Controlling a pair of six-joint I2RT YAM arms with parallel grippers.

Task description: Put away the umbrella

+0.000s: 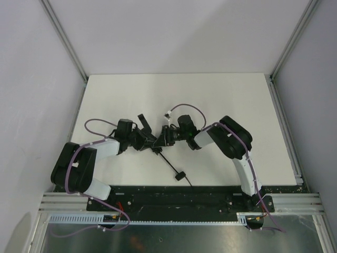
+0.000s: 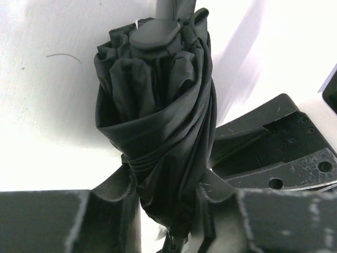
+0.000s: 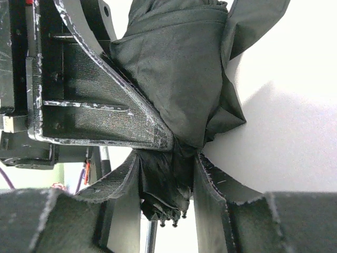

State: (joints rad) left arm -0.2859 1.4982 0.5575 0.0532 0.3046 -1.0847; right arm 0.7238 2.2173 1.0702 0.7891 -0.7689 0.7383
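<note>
- Item: umbrella [image 2: 158, 116], 1 piece, black, compact folding type. It lies on the white worktop [image 1: 221, 100], just beyond the middle of the black mounting rail [image 1: 174, 194].
- Canopy [image 3: 179, 68]: gathered into a tight pleated roll and twisted at the waist, with no panel spread. The round cap [image 2: 155, 34] closes the end farther from the rail.
- Shaft [image 1: 167, 162]: thin and bare, drawn out from the roll toward the rail.
- Handle [image 1: 180, 175]: a small black knob close to the rail. Its cord [image 1: 188, 183] trails on to the rail's edge.
- Long axis: diagonal to the rail. The handle end points at the rail, slanting toward the right arm's side, and the cap end points away from it. I cannot tell whether the roll is lifted off the worktop.
- Left tool [image 2: 166, 197]: pinching the roll's narrow waist, with fabric filling the gap between the fingers.
- Right tool [image 3: 168, 184]: pinching the roll's lower mouth, just above the rib tips [image 3: 171, 220]. It sits close beside the left tool, both beyond the rail's middle.
- Step in hand, as a judgement: the canopy is bundled and held by 2 tools, while the shaft looks uncollapsed.
- Next move, as a judgement: 1 tool should keep its hold on the roll while the other lets go and takes the handle, then pushes it along the axis into the roll. A push off that line could bend the shaft.
</note>
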